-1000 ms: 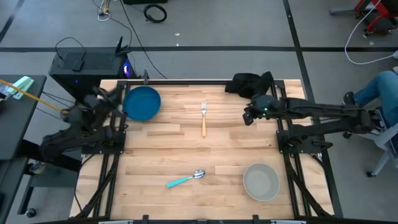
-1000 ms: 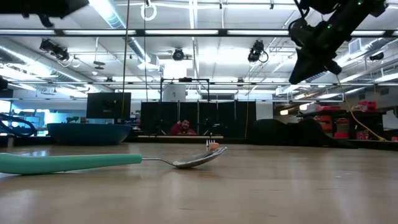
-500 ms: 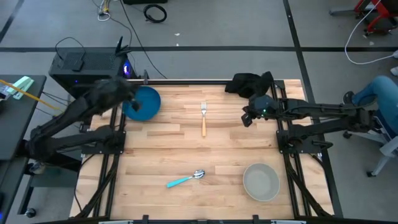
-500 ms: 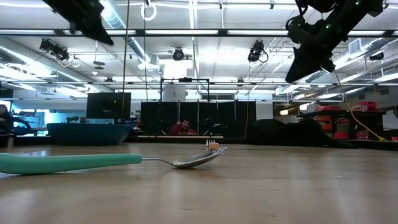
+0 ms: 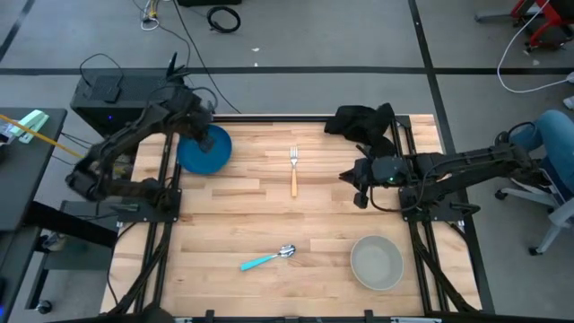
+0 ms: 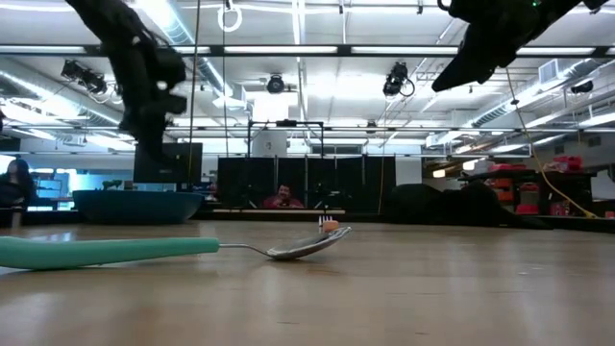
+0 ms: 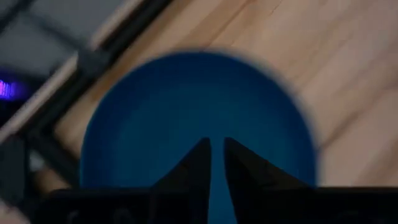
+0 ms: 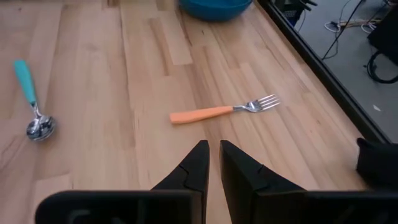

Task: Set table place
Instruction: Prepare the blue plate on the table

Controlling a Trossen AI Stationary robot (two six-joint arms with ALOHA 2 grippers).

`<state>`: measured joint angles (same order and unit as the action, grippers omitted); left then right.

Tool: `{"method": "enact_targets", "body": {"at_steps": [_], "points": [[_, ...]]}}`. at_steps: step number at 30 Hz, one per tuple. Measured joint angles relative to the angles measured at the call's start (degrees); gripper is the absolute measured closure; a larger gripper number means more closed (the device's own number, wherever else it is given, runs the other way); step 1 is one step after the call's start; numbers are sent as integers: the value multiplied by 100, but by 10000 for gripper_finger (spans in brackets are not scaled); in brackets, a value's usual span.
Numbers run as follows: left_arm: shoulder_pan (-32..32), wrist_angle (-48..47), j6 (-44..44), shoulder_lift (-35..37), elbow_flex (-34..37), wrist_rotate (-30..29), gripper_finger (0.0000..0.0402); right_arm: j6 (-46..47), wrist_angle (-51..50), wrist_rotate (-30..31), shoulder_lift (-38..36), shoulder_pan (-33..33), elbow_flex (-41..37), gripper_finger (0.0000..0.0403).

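The round blue plate (image 5: 208, 154) sits on the plank table (image 5: 224, 224) at its far left corner. My left gripper (image 7: 215, 147) hangs just above the plate's middle, fingers shut and empty; it also shows in the high view (image 5: 203, 136). The orange-handled fork (image 5: 293, 170) lies mid-table toward the far edge. The teal-handled spoon (image 5: 267, 259) lies near the front edge. The pale grey bowl (image 5: 377, 261) stands at the near right. My right gripper (image 8: 213, 147) is shut and empty, up in the air to the right of the fork (image 8: 221, 112).
A black cloth (image 5: 363, 119) lies bunched at the table's far right corner. A black box (image 5: 121, 94) stands just beyond the far left corner. A person sits beyond the table's right side (image 5: 552, 130). Bare planks lie between fork, spoon and bowl.
My left arm has swung in from beyond the table's left edge toward the far edge and come down over the blue plate. My right gripper has shifted a little toward the near edge and tipped. Plate, fork, spoon and bowl have stayed where they were.
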<state>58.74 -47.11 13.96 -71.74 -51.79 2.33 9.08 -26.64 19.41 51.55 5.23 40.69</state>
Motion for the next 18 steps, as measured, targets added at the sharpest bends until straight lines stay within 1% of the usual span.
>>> {"method": "enact_targets", "body": {"at_steps": [3, 9, 15, 18], "points": [[147, -10, -144, -534, 0, -234, 341, 11, -2, 1, 0, 16, 0, 357], [208, 63, -308, -1410, 0, -250, 341, 13, -2, 3, 0, 16, 0, 357], [208, 361, -584, -2011, 0, -230, 346, 15, -2, 2, 2, 16, 0, 357], [204, 421, -610, -2175, -2, -76, 346, 15, -2, 1, 2, 16, 0, 357]]}}
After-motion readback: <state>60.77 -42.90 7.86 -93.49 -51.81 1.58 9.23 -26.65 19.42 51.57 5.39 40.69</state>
